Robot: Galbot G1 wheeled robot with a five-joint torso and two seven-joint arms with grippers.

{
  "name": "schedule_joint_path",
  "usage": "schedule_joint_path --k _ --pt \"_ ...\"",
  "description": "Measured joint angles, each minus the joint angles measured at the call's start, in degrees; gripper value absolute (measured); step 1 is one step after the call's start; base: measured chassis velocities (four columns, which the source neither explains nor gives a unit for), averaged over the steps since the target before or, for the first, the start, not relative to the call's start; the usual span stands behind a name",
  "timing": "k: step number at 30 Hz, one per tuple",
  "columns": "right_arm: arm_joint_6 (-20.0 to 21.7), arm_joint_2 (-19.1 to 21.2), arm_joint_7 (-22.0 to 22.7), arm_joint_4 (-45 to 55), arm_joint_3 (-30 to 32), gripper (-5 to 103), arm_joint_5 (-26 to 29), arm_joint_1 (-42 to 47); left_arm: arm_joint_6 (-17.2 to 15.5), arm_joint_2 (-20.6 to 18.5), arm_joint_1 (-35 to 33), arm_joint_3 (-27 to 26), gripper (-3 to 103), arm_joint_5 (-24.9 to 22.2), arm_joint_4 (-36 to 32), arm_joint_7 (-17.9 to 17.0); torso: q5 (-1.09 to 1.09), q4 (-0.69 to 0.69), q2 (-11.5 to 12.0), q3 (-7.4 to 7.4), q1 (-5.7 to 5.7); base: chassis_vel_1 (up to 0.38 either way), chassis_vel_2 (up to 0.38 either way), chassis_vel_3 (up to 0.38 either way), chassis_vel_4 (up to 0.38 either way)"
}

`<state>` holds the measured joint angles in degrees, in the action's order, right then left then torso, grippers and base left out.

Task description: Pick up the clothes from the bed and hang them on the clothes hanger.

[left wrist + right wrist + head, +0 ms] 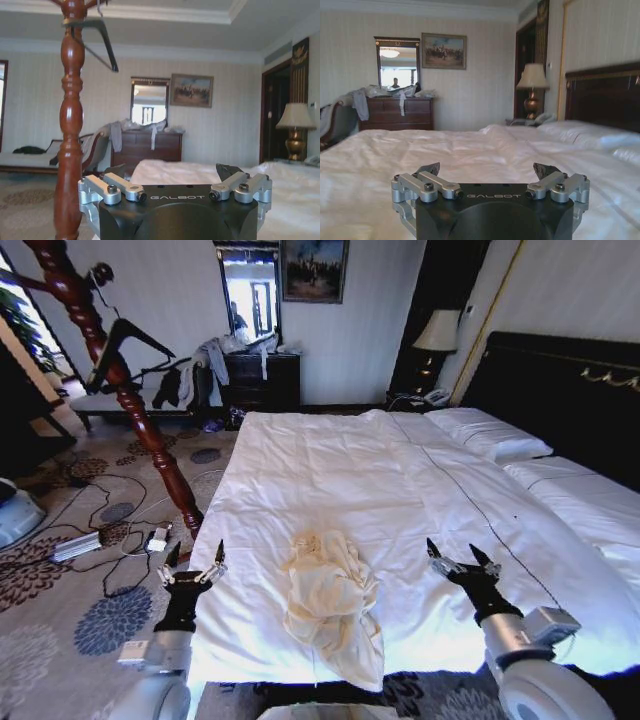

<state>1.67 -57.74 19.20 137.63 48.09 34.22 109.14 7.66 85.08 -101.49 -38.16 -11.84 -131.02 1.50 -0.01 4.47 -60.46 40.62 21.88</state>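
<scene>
While the clothes [330,605] lie crumpled near the foot edge of the bed [330,460], a little left of the middle of that edge, both grippers are held well above the bed at the two sides of them. The left gripper [194,558] is at the left edge of the bed, above the line where the quilt meets the carpet [60,540], and its fingers stand wide apart with nothing between them. The right gripper [459,557] is over the quilt toward the right side, also with fingers spread and empty. Neither one touches the clothes; a strip of bare quilt lies between each gripper and the fabric.

The quilt beyond the clothes is free all the way to the pillows [490,432] and the headboard [570,390]. At the left edge the room is tighter: the wooden pole [130,390] rises slanted from the carpet close to the bed, and in the left wrist view it stands just beside the gripper. The hanger [125,345] hangs high on this pole, black with broad shoulders. Cables [110,530] lie on the carpet near the foot of the pole.

The clothes are pale cream-yellow, thin and soft, bunched in a long heap with many folds, and one end falls over the foot edge.
</scene>
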Motion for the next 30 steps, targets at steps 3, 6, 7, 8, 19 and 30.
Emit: schedule_joint_path --k 3,6,7,8,19,30 --pt "-2.8 -1.0 -1.7 -3.5 -0.3 100 -6.8 -0.4 0.3 0.3 0.2 0.4 100 0.4 1.5 0.0 0.0 0.0 0.0 0.0 0.0 0.0 0.0 0.0 0.0" --pt "-4.3 -1.5 -2.6 -5.6 -0.5 100 -10.8 -0.6 0.4 0.4 0.2 0.5 100 0.4 1.5 -0.1 0.01 0.0 0.0 0.0 0.0 0.0 0.0 0.0 0.0" --pt "-5.1 -1.8 -3.0 -6.6 -0.6 100 -12.7 -0.7 0.5 0.4 0.2 0.5 100 0.4 1.2 -0.1 0.0 0.0 0.0 0.0 0.0 0.0 0.0 0.0 0.0" --pt "-5.6 -2.0 -3.4 -7.3 -0.6 100 -14.0 -0.7 0.5 0.4 0.1 0.5 100 0.3 0.6 -0.1 0.02 0.0 0.0 0.0 0.0 0.0 0.0 0.0 0.0" --pt "-6.5 -2.9 -3.7 -7.5 -1.0 100 -13.8 -0.9 4.5 0.7 -2.0 0.2 100 -6.8 -7.8 0.0 0.01 -0.01 0.0 0.0 0.0 0.0 0.0 0.0 0.0" --pt "-10.7 -8.8 -4.4 -1.7 -2.7 100 -1.1 -1.6 4.0 1.0 -3.5 0.1 100 -3.7 -6.8 -0.2 -0.04 -0.01 0.0 -0.01 0.0 0.0 0.0 0.0 0.0"
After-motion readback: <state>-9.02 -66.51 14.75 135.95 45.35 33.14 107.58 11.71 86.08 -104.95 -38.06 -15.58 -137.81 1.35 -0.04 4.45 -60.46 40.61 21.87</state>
